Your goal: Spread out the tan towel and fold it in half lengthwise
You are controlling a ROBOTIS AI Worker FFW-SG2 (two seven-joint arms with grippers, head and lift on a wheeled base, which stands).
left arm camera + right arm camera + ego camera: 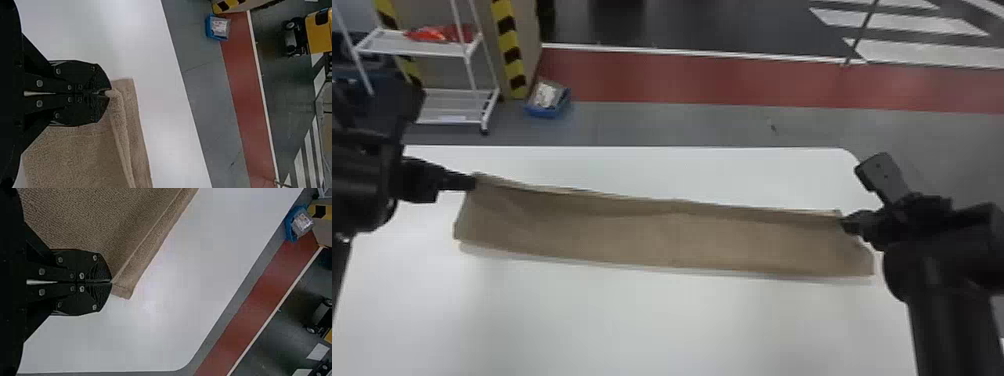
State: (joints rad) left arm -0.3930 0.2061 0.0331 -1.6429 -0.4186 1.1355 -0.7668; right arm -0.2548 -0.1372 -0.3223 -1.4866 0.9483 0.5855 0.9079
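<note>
"Beyond everything, grey floor [672, 125] with a red band across?"

"Yes, and nearer, a broad white table [632, 320], rounded at the far right corner."

"What about the tan, textured cloth towel [657, 240]?"

"Lies on the table, stretches sideways in a long, narrow strip, and shows a second layer along the far edge."

"Gripped anywhere?"

"At both ends. On the left, with a closed left gripper [473, 183], pinching the cloth by the far corner."

"And on the right?"

"Likewise, by the closed fingertips of the right gripper [844, 223], near the other far corner."

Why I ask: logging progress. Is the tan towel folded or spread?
Folded: the tan towel is a long strip, layers showing at its far edge.
</note>
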